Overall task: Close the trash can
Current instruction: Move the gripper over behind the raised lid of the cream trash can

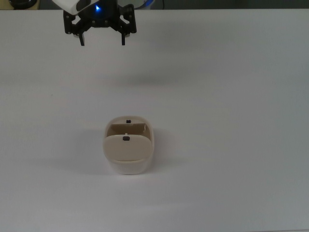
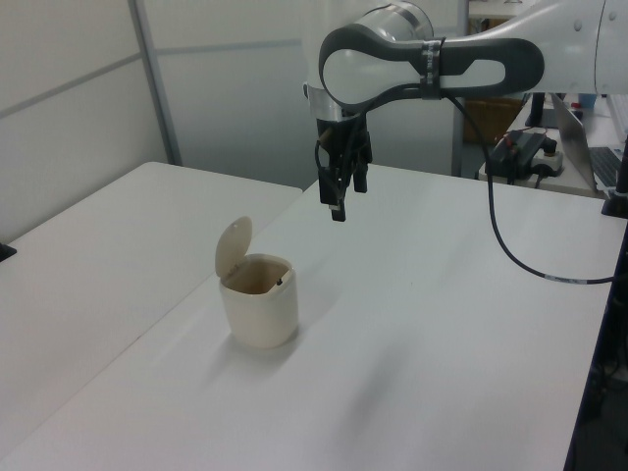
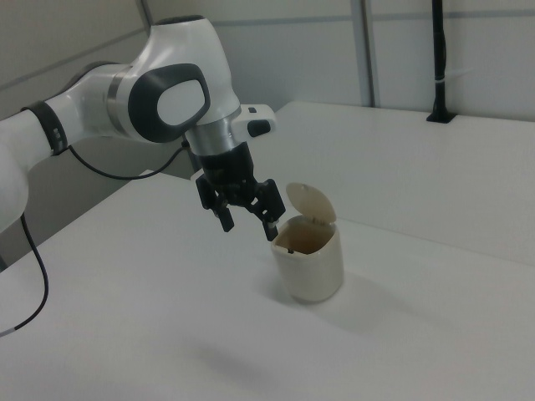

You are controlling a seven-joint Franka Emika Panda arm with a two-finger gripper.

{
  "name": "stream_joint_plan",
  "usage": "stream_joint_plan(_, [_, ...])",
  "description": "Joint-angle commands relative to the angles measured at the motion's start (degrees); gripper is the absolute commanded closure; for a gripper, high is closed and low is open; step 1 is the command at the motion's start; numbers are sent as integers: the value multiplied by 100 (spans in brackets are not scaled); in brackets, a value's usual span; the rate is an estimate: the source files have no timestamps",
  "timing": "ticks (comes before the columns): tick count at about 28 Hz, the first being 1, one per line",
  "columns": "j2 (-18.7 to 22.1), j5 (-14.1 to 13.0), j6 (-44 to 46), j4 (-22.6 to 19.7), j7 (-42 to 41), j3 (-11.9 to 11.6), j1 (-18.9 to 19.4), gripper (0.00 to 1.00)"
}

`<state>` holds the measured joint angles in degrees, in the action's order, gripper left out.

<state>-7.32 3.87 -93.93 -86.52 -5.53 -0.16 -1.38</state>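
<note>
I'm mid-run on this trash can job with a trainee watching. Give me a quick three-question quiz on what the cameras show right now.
1. True or false: the trash can has its lid shut.
2. In the top view, the gripper is: A) touching the lid, B) apart from the can, toward the top edge, C) inside the can.
3. Fill in: the gripper's fingers are ____ and hold nothing.

Key: 1 false, the lid stands up. 2 B. 3 open.
</note>
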Motion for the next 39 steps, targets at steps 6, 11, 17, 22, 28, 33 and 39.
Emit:
stream_joint_plan(6, [81,62,77,-32,-237,7,41,59])
stream_joint_plan(11, [73,26,68,-32,-326,-11,33,100])
stream_joint_plan(17, [64,18,59,-32,-334,-19,33,100])
stream_joint_plan(22, [64,17,59,-40,-326,-11,33,100])
stream_joint_plan(28, [20,0,-238,-40,-282,7,41,100])
stream_joint_plan(33, [-59,-88,-1100,-49,-255,7,41,100])
stream_joint_plan(39, [-463,-167,-2558,-32,-255,25,68,100])
